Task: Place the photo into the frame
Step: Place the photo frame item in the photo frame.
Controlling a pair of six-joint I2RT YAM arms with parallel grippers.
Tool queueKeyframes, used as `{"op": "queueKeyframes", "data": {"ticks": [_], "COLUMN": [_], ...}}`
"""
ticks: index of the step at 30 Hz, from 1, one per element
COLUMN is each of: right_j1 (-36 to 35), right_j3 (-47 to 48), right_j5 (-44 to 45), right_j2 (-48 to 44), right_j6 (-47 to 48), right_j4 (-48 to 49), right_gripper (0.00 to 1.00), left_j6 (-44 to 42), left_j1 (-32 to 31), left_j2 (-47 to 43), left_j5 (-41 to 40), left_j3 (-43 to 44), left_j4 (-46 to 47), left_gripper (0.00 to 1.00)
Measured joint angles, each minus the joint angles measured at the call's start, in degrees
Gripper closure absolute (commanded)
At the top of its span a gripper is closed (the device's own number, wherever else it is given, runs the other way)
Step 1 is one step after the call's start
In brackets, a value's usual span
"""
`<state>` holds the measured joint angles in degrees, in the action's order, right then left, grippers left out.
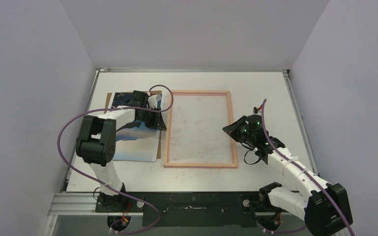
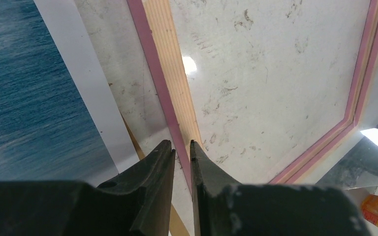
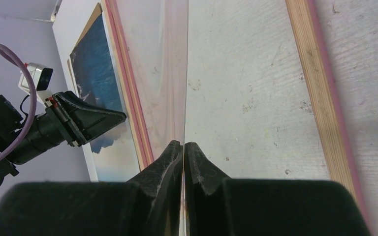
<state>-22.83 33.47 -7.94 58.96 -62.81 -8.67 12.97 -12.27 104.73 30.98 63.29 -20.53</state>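
Beside the photo (image 1: 140,147), the left gripper (image 2: 182,143) is part open at the frame's rail, and a clear pane (image 3: 162,73) is clamped in the right gripper (image 3: 183,143).

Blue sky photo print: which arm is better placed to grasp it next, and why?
Probably left. The left gripper is at the edge of the blue sky photo print, beside the left rail of the pink-railed rectangular frame. The right gripper, shut, sits across the frame from it.
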Motion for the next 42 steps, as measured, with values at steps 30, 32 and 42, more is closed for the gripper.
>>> {"op": "queueKeyframes", "data": {"ticks": [30,32,42], "right_j1": [1.2,1.2,1.5], "right_j3": [-0.2,-0.3,-1.8], "right_j5": [-6.7,-6.6,-5.8], "right_j2": [-0.5,-0.6,-1.7], "right_j6": [-10.1,-10.1,-7.7], "right_j4": [8.2,8.2,7.2], "right_gripper": [0.95,0.95,0.95], "left_j6": [0.3,0.5,1.8], "left_j1": [-0.1,-0.1,0.1], "left_j2": [0.5,0.5,0.5], "left_j5": [0.9,1.1,1.8], "left_j3": [-1.6,-1.6,-2.3], "left_j4": [1.3,1.3,2.4], "left_gripper": [0.93,0.94,0.95]}}
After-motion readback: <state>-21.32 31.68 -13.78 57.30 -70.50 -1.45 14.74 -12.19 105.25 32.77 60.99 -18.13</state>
